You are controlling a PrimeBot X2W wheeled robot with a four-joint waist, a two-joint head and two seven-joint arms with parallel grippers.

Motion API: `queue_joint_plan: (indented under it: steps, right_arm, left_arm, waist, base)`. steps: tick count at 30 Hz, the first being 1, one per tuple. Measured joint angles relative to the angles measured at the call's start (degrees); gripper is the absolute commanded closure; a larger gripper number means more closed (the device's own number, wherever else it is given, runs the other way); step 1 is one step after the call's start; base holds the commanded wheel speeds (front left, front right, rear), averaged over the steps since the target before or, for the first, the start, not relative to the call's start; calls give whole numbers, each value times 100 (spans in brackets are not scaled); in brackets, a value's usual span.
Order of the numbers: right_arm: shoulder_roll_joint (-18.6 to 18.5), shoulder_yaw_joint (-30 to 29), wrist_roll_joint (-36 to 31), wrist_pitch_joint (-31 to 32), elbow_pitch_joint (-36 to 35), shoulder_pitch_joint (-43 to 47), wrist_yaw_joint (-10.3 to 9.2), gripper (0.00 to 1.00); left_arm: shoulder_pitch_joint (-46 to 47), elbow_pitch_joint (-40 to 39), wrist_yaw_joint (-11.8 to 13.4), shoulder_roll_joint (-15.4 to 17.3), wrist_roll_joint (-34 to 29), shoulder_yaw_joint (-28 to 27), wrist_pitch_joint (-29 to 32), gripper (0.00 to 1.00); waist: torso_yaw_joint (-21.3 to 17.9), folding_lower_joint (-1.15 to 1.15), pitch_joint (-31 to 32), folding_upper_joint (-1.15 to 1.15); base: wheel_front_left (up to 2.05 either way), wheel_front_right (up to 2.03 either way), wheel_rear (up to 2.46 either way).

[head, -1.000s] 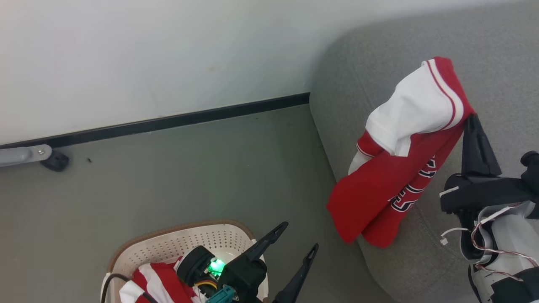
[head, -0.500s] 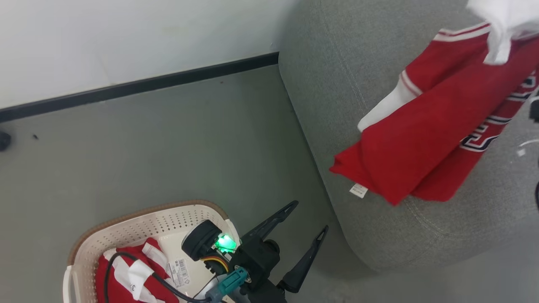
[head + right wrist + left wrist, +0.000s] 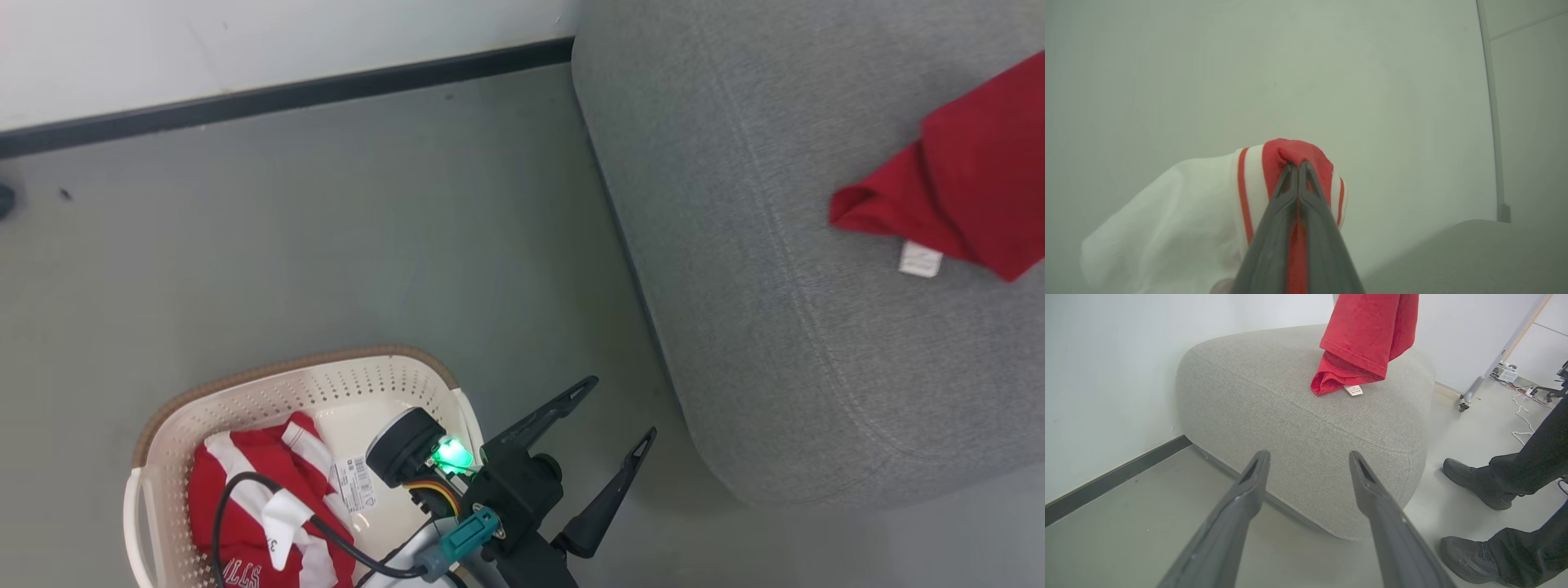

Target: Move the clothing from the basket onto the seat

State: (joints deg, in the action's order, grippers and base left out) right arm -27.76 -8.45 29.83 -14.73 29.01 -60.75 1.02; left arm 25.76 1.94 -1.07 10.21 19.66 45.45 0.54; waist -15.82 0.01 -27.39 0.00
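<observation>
The cream basket (image 3: 163, 425) stands on the floor at the lower left of the head view, with red and white striped clothing (image 3: 245, 490) inside. My left gripper (image 3: 621, 406) (image 3: 1308, 455) is open and empty, just right of the basket and pointing at the grey seat (image 3: 775, 286) (image 3: 1306, 416). My right gripper (image 3: 1298, 165) is shut on the red and white collar of another red garment (image 3: 1290, 149). That garment (image 3: 1367, 343) (image 3: 955, 196) hangs down over the seat, its lower fold and white tag (image 3: 920, 260) touching the cushion.
A white wall with a black skirting strip (image 3: 286, 90) runs behind the seat. A person's legs and dark shoes (image 3: 1478, 490) stand on the floor right of the seat. A wheeled frame foot (image 3: 1464, 406) and cables (image 3: 1521, 416) lie further back.
The head camera has swung, shifting the whole picture. The held red garment has gone up, though its lower end still rests on the seat. My left gripper stays open by the basket.
</observation>
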Motion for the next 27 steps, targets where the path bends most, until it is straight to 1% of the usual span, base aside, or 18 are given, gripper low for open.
queue_joint_plan:
  steps: [4, 5, 7, 9, 14, 18, 22, 26, 27]
  right_arm:
    - [-169, -56, -1, 0, 354, -238, 56, 100]
    - [-181, -51, -1, 0, 575, -244, 102, 100]
    - [-165, -56, -1, 0, 782, -240, 102, 100]
    - [-126, -68, 31, 1, 1017, -226, 101, 100]
    - [140, -93, 132, 1, 1653, -21, 102, 100]
    - [269, -165, 267, 1, 2062, 191, 129, 100]
    - [314, -192, 353, 2, 2420, 261, 189, 100]
    - [314, -185, 353, 1, 2601, 254, 254, 100]
    - [314, -170, 350, 1, 2647, 250, 260, 55]
  left_arm:
    - [79, -12, -1, 7, -9, 5, 37, 0]
    - [146, -19, -3, 4, -11, 4, 38, 0]
    - [213, -19, -48, 4, -22, 5, 45, 0]
    - [254, -18, -49, 11, -30, -4, 45, 0]
    - [324, 12, -52, 21, -68, -22, 35, 0]
    - [325, 68, -54, 22, -68, -20, 30, 0]
    - [335, 118, -97, 19, -69, -14, 27, 0]
    - [336, 185, -103, 11, -135, -4, -8, 0]
    - [337, 230, -111, 4, -135, 1, -24, 0]
  waist:
    - [77, 0, -162, 0]
    - [112, 0, -244, 0]
    - [146, 0, -321, 0]
    - [177, 0, -391, 0]
    - [230, 0, -495, 0]
    - [225, -1, -508, 0]
    - [211, 0, -500, 0]
    - [204, -1, -468, 0]
    - [205, -1, -451, 0]
  base:
    - [0, 0, 0]
    - [0, 0, 0]
    - [0, 0, 0]
    - [0, 0, 0]
    - [0, 0, 0]
    - [0, 0, 0]
    - [0, 0, 0]
    - [0, 0, 0]
    - [0, 0, 0]
